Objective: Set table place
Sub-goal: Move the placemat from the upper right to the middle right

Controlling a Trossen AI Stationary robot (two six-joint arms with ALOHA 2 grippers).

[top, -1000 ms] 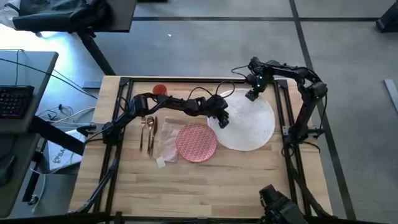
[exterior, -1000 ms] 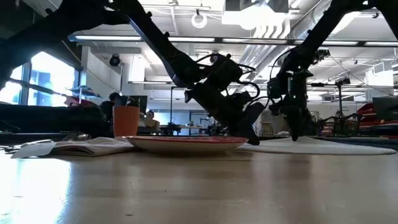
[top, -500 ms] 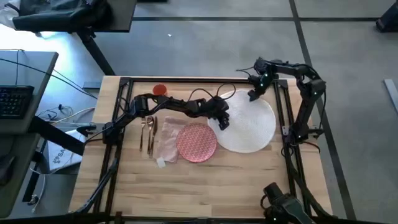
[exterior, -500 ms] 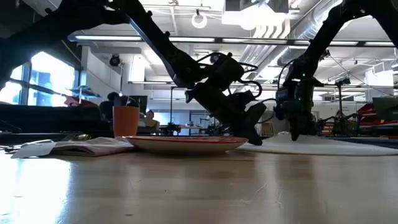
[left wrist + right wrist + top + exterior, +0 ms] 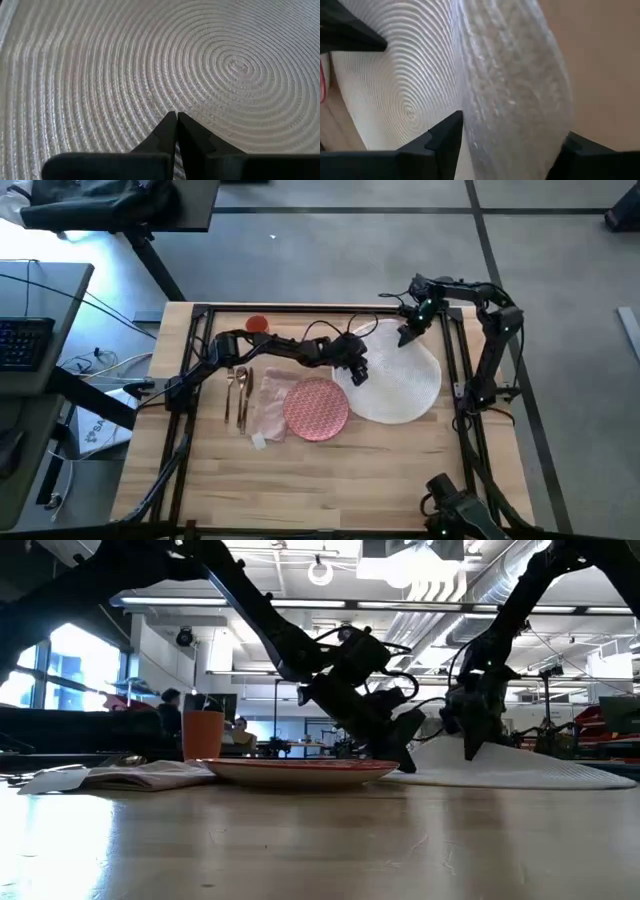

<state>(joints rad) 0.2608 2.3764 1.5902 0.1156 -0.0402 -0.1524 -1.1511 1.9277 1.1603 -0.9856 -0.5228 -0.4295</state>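
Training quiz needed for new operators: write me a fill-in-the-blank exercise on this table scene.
1. The small cup near the table's far edge is ___.
2. The red-patterned plate lies between the pink napkin and the white round ___.
3. The left tool, at the mat's edge, is ___.
4. By the right tool, the mat's edge is ___ off the table.
Missing: orange; mat; shut; lifted.

On the surface (image 5: pixel 330 480) lie one large white round woven mat (image 5: pixel 400 385), one red-patterned plate (image 5: pixel 316 408), one orange cup (image 5: pixel 257 325) and one pale pink napkin (image 5: pixel 264 412). Copper cutlery (image 5: pixel 238 392) lies beside the napkin; the number of pieces cannot be told. Two dark arms reach over it.
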